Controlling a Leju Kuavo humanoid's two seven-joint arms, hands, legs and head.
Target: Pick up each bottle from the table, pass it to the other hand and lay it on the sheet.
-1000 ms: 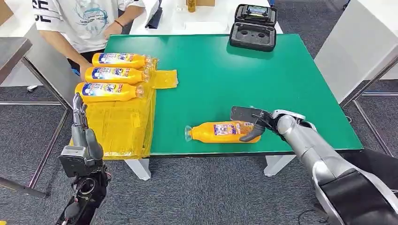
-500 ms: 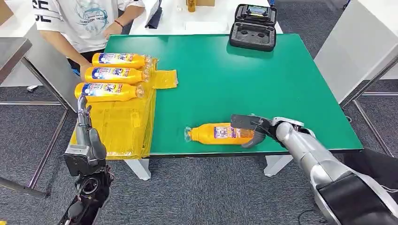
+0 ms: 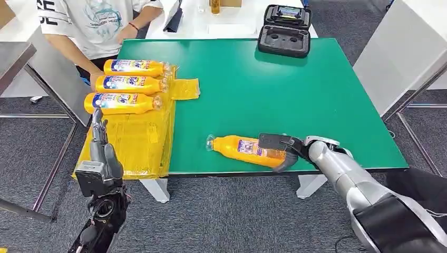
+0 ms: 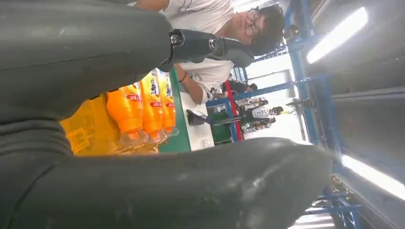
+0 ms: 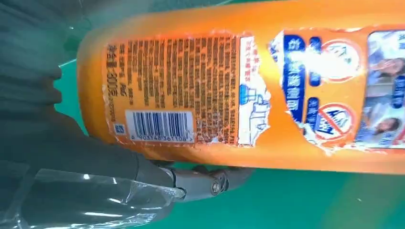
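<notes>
One bottle (image 3: 244,149) w/ base between right hand's open fingers, table edge.

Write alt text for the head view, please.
The right hand is open around an orange bottle lying near the green table's front edge. Three more bottles lie on a yellow sheet; the left hand is raised beside it.

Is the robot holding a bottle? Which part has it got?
Not yet. Its right hand is open around the orange bottle at its base end. The left hand holds nothing.
</notes>
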